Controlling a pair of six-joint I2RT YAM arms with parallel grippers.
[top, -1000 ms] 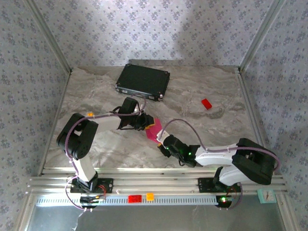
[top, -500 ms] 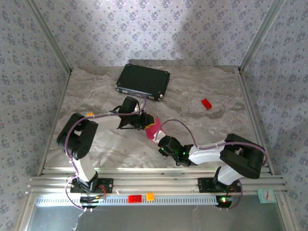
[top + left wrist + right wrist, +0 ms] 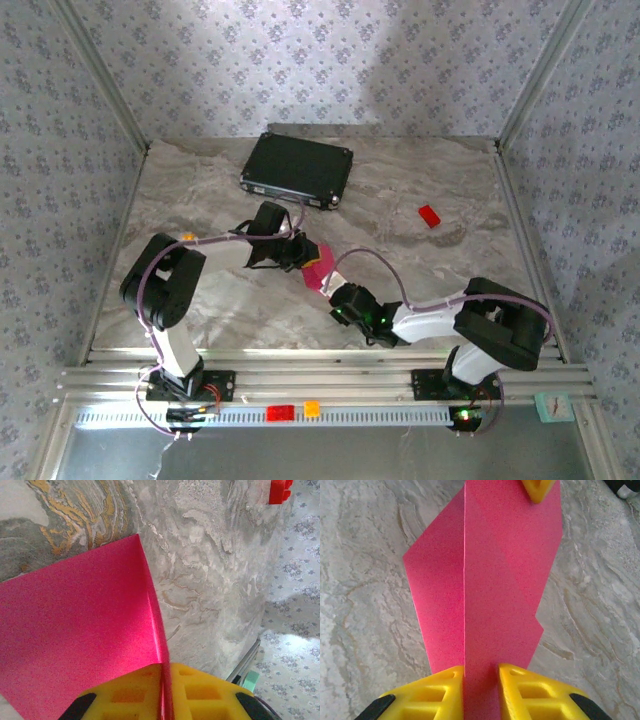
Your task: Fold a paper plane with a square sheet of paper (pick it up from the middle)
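Thin magenta-pink square sheet of paper (image 3: 75, 620) is clamped by left gripper (image 3: 163, 675) (crease straight ahead). Opposite end is between the part-open fingers of right gripper (image 3: 481, 675), not yet pinched.

nothing i can actually read here tbh. the scale strip (image 3: 380, 416) running along the front rail has rows of tick marks, but any digits on it are way too small to make out. the little teal tag (image 3: 553, 406) at the right end of that rail has some dark mark on it, just a blur
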